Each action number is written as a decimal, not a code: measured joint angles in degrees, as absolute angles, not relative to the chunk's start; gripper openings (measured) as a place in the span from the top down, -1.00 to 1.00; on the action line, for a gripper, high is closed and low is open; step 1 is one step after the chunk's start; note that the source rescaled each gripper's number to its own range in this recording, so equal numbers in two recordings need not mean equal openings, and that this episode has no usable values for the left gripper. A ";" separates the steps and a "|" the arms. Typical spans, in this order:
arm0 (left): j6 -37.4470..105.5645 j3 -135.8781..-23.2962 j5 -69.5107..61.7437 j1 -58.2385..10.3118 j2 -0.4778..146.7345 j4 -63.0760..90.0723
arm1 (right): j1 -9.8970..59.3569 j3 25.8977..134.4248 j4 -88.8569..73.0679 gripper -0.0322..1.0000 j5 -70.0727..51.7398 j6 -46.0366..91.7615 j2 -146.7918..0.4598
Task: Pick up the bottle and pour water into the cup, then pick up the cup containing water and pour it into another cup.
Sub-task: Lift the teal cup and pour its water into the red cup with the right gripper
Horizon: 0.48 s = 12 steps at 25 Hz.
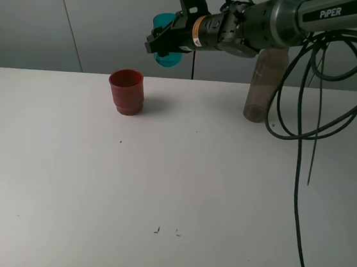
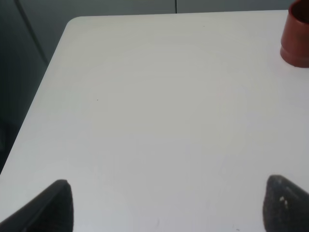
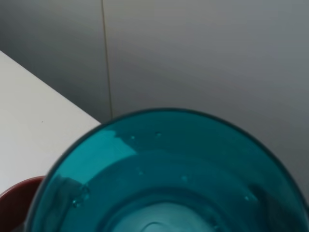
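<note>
One claw is doing the work: the right claw [image 1: 157,41] is clamped narrowly on the translucent teal tumbler [image 1: 169,59] and holds it in the air, clear of the tabletop [image 1: 159,189]. The right wrist view looks into the tumbler's mouth, where droplets cling to the inner wall and a pale pool seems to lie at the bottom, so it probably holds water. No stream leaves it.

Below the tumbler and a little to the left in the overhead view stands the short red cup [image 1: 126,91], upright on the tabletop. Its rim shows at the edge of the right wrist view, so the tumbler is near it but not squarely above.

Farther out, the smoky grey-brown bottle [image 1: 261,91] stands upright on the tabletop behind the right arm, with nothing gripping it.

The left claw [image 2: 169,208] hangs spread wide over bare tabletop with nothing in it.

By this layout, the bottle pour looks finished and the tumbler is lifted. What remains is centring it over the red cup and tipping it.
</note>
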<state>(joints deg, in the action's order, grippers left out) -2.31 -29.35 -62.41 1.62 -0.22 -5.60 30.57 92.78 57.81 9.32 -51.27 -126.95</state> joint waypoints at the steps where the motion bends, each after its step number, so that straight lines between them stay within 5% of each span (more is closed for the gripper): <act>1: -2.31 -29.35 -62.41 1.62 -0.22 -5.60 | 30.57 93.61 57.81 0.83 9.24 -51.27 -127.50; 12: -2.31 -29.35 -62.41 1.62 -0.22 -5.60 | 30.71 102.69 58.58 0.83 7.33 -50.26 -134.97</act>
